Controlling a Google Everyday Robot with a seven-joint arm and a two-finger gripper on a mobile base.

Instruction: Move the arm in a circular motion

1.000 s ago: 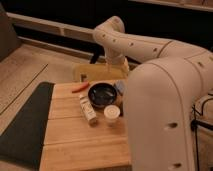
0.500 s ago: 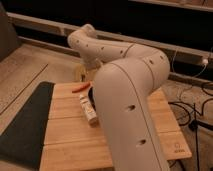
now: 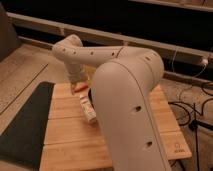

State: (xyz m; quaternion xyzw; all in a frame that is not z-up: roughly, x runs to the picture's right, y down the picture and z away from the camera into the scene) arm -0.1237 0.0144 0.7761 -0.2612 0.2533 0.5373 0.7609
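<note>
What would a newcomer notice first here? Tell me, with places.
The cream-white arm fills the centre and right foreground, bending back toward the upper left. Its gripper hangs at the far end over the back of the wooden table, near a pale bottle lying there; a dark mat lies at left.

A cream-white robot arm (image 3: pixel 127 95) of thick, smooth tube segments, dotted with dark screw holes. Its gripper (image 3: pixel 78 85) caps the slimmer far segment.

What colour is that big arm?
The arm is cream-white with small dark holes, seen in the camera view; its gripper is hidden at the far end.
</note>
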